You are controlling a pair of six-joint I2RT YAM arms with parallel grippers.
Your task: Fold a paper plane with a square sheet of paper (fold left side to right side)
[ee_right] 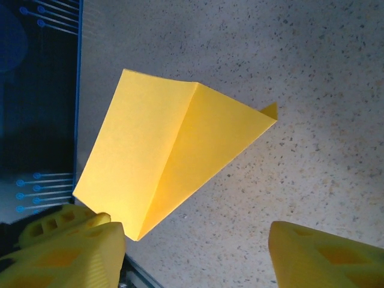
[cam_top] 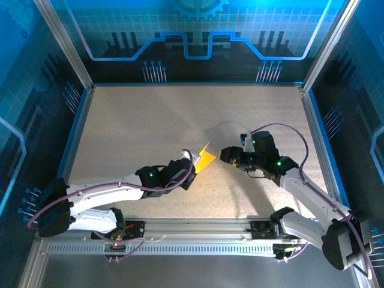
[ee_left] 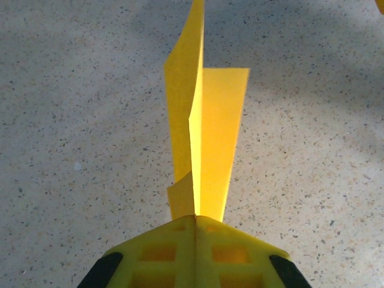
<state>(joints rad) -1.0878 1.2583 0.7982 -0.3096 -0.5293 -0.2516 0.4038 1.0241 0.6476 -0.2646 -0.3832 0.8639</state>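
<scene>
Well, the grey speckled tabletop [cam_top: 150,120] is the biggest thing; two arms reach in over it from the near edge and almost meet near the middle; the left claw [ee_left: 195,227] is pinched tight on one end of the paper plane [ee_left: 207,138], which sticks out in front of it, between the two claws; the right claw [ee_right: 195,255] stands wide open just beside the plane and holds nothing; the plane is yellow, thin and very light, so it will likely bend or crumple if squeezed hard, and flop if held by a loose flap; the best place to hold looks like the thick middle fold, where the layers stack.
</scene>
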